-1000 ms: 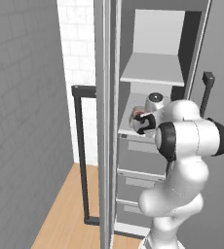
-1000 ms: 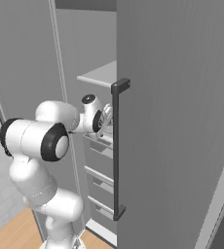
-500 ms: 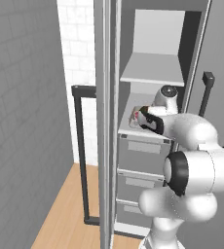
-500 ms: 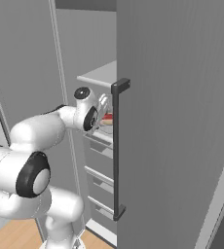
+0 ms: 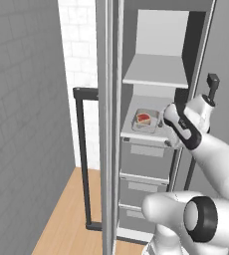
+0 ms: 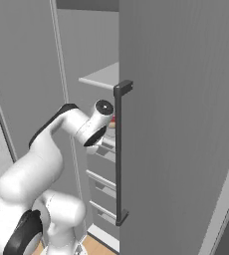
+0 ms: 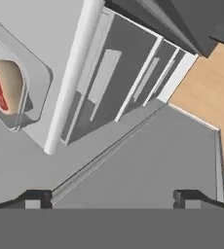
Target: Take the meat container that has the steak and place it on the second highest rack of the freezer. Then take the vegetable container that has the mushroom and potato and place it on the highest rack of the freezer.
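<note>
Steak [image 5: 143,118] in its container [image 5: 145,121] on the freezer [image 5: 156,99] shelf, arm alongside.

Red steak [image 5: 144,118] with cream-white fat edge, grey freezer [image 5: 156,79], black handle [image 6: 119,154], light wooden floor [image 5: 66,219].

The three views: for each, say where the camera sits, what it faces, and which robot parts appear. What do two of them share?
Left base view: behind the arm's left, facing the open freezer; arm at lower right; tray with steak on a shelf.
Right base view: behind the right, facing the freezer door's black handle; arm at lower left.
Hand view: along the open gripper, over shelf edge, drawers and wooden floor.
Shared: left base and hand views show the steak.
</note>
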Available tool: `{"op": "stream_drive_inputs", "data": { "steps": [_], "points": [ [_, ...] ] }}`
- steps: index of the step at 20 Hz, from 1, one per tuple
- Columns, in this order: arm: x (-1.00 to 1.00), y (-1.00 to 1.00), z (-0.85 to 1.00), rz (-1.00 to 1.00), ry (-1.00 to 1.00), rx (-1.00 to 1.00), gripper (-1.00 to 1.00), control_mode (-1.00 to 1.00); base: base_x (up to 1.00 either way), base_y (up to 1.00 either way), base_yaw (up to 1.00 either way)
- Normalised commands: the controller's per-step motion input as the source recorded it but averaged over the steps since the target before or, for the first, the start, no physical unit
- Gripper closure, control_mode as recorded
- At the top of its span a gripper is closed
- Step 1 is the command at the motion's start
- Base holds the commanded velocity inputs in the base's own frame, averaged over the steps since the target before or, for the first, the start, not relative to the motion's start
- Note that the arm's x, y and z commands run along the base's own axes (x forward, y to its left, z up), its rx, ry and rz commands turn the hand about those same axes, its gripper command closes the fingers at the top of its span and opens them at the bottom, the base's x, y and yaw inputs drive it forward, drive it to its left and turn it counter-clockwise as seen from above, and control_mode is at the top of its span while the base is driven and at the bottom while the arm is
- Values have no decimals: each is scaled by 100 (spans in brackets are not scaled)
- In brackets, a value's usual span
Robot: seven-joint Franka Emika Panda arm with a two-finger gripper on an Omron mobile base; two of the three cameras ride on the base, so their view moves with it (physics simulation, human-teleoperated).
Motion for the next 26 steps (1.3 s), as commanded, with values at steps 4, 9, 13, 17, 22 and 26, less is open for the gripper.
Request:
{"op": "stream_drive_inputs", "data": {
  "steps": [4,9,13,17,22,26],
  "points": [
    [-37,16,1,89,0,-12,-100,-100,0,0,0],
    [-44,32,9,86,0,-29,-100,-100,0,0,0],
    [-86,-7,2,58,9,-13,-100,-100,0,0,0],
    [-86,-8,0,42,4,-8,-100,-100,0,0,0],
    [-96,0,4,27,-23,-43,-100,-100,0,0,0],
    [-63,0,5,1,-29,-40,-100,-100,0,0,0]
  ]
}}
